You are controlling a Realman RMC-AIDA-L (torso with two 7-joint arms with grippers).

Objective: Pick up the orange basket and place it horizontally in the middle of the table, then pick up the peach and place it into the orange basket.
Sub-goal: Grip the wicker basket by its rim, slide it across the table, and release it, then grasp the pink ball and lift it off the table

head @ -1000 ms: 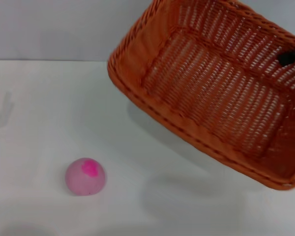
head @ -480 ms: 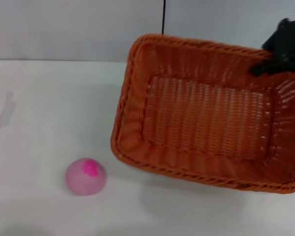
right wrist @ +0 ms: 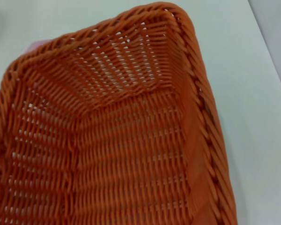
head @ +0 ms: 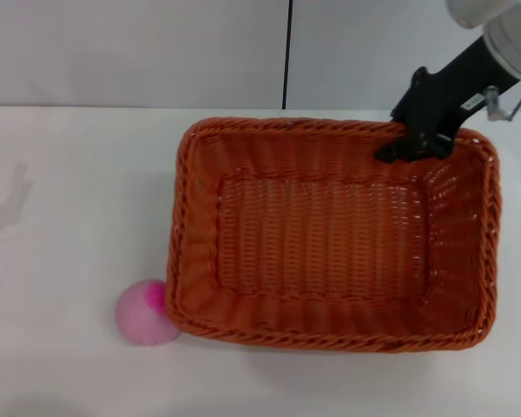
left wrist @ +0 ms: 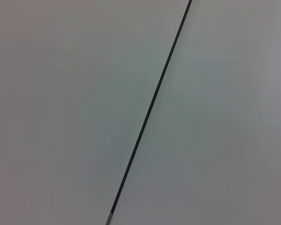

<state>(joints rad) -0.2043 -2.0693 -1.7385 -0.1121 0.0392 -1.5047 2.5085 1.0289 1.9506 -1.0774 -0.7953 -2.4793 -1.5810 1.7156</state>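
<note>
Orange basket (head: 330, 234) now level (touching peach (head: 143, 313))

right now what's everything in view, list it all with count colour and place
orange basket: one, orange-brown wicker, lying level and lengthwise across the middle of the table, open side up, nothing inside it
peach: one, pale pink with a magenta patch, on the table at the basket's near left corner, partly hidden behind the rim
table: one, white, under everything
wall: grey panels with a dark vertical seam, behind the table; the left wrist view shows only this
right tool: one, black, at the basket's far rim near its right corner, shut on the rim
left tool: not in view
</note>
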